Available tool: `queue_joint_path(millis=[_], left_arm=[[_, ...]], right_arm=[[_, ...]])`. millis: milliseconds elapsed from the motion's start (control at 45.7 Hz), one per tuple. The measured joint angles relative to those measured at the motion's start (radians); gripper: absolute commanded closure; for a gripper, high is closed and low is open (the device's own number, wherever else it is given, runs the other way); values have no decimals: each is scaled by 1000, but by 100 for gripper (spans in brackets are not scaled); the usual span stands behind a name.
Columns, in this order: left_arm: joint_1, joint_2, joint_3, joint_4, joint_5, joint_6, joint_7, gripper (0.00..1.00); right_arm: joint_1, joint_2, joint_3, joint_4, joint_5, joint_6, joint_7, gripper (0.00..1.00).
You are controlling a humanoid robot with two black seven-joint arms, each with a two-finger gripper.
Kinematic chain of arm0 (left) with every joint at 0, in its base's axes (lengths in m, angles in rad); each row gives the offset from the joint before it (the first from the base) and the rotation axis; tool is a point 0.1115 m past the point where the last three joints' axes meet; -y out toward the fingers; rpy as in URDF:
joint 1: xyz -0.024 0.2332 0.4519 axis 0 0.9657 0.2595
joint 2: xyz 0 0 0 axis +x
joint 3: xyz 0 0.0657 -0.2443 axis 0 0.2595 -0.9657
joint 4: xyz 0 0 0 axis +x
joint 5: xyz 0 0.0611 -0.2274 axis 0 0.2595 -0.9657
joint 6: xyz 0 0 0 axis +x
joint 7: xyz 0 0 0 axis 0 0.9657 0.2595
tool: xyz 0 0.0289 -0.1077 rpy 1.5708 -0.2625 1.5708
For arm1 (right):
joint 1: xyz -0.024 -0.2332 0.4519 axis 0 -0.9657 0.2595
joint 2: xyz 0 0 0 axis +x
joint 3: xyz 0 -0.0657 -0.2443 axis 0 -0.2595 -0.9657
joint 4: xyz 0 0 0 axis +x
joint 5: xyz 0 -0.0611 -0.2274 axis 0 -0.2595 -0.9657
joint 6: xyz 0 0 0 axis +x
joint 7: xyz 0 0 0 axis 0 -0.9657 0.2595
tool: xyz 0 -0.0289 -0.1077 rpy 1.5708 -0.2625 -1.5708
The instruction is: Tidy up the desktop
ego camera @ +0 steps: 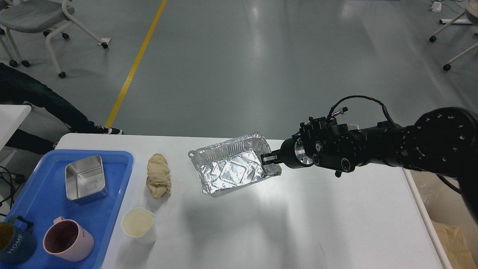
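Note:
The white desktop (pixel 298 224) fills the lower half of the head view. My right gripper (pixel 268 158) reaches in from the right and is shut on the right rim of a crumpled foil tray (pixel 231 170), holding it tilted above the desktop; its shadow falls below it. A crumpled brown paper wad (pixel 159 176) lies on the desktop left of the foil tray. A white cup (pixel 139 225) stands near the front, beside the blue tray. My left gripper is out of view.
A blue plastic tray (pixel 41 194) at the left holds a square metal container (pixel 86 178), a pink mug (pixel 68 239) and a dark blue mug (pixel 15 243). A brown paper bag (pixel 453 239) sits off the table's right edge.

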State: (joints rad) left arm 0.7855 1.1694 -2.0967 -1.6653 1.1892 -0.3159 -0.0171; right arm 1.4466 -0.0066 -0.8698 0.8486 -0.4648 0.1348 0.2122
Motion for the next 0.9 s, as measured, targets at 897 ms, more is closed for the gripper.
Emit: queue_joint_path(millis=[897], left_arm=[[-6,188,288,-14,51,24,-11,4]], right_arm=[[-4,0,-11,0,0,-1,3,100]])
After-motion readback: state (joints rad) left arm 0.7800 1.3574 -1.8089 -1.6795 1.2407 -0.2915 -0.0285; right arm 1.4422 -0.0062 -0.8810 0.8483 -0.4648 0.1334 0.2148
